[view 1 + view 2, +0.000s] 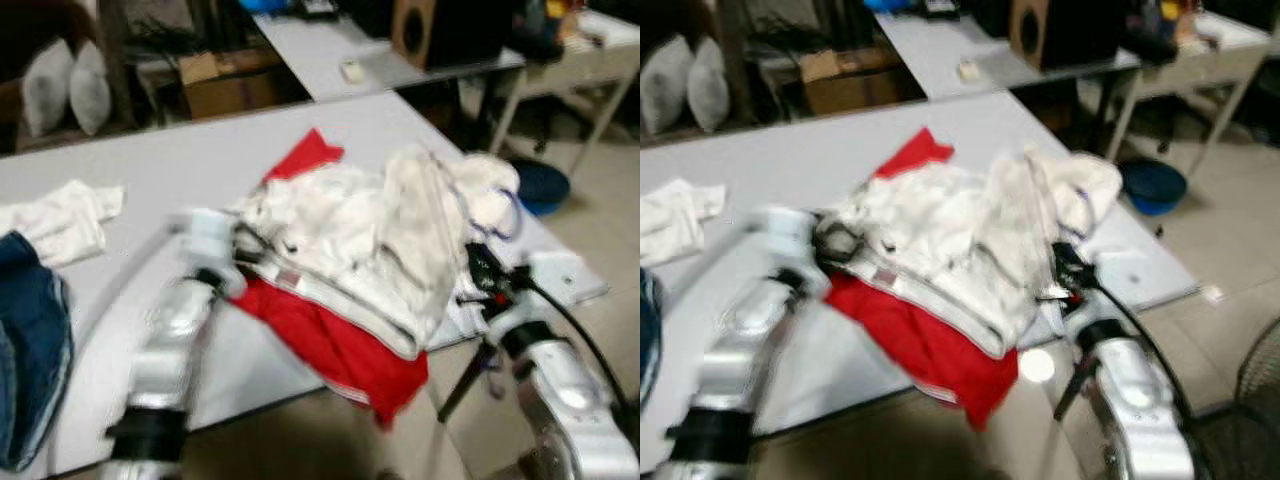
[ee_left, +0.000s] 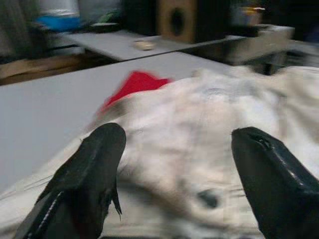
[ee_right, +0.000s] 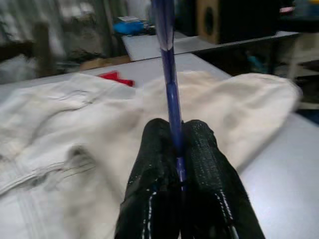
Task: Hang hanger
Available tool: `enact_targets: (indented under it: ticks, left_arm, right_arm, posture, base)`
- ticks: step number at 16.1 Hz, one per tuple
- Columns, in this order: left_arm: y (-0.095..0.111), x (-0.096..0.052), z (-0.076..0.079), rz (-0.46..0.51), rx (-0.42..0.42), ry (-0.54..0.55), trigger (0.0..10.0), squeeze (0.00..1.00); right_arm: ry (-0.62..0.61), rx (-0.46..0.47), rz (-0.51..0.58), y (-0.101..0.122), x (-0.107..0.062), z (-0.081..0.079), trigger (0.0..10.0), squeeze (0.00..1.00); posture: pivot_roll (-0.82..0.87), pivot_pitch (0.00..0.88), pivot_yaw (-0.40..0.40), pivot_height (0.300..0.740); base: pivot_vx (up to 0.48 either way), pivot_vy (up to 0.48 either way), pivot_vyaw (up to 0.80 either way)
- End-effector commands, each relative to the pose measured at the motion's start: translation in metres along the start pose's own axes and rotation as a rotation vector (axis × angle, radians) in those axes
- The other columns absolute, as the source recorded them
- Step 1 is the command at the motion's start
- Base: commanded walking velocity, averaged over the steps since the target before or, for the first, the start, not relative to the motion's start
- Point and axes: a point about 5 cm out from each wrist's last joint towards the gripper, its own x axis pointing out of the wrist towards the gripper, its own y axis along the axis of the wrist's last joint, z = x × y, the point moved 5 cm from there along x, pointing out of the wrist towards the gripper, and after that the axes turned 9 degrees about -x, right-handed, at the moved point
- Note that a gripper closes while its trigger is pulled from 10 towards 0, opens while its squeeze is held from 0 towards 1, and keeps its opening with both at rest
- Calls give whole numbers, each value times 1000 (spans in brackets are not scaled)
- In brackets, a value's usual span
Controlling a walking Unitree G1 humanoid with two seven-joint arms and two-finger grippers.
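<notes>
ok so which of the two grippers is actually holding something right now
The right gripper: its fingers are pinched shut on the blue hanger. The left gripper is open, its fingers spread wide over the white garment with nothing between them.

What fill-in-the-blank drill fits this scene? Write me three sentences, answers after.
1. The right end effector is shut on a thin ____ hanger.
2. The left end effector hovers with its fingers ____ over the white garment.
3. Beneath that white garment, on the grey table, lies a ____ garment.

Missing words: blue; open; red
</notes>
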Motion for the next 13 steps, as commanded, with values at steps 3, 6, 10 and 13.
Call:
enact_targets:
  ticks: [3, 6, 10, 13]
  left_arm:
    - [-2, 7, -35, -94, 148, -2, 10000, 1000]
    - [2, 22, -51, -149, 261, 23, 10000, 0]
    - [-5, 35, -49, -210, 263, -24, 10000, 0]
    - [-22, 39, -51, -319, 312, -21, 10000, 0]
  right_arm:
    - [37, 2, 38, 7, 3, -11, 10000, 0]
    - [13, -5, 45, 7, 2, -6, 10000, 0]
    - [5, -17, 41, 6, 1, -4, 10000, 0]
    - [4, -26, 41, 6, 3, -2, 10000, 0]
  posture:
    - [-125, 0, 74, 740]
    - [-140, 0, 89, 740]
    - [-153, 0, 96, 740]
    - [-163, 0, 103, 740]
  base:
    - [0, 0, 0]
    - [0, 0, 0]
    - [0, 0, 0]
    - [0, 0, 0]
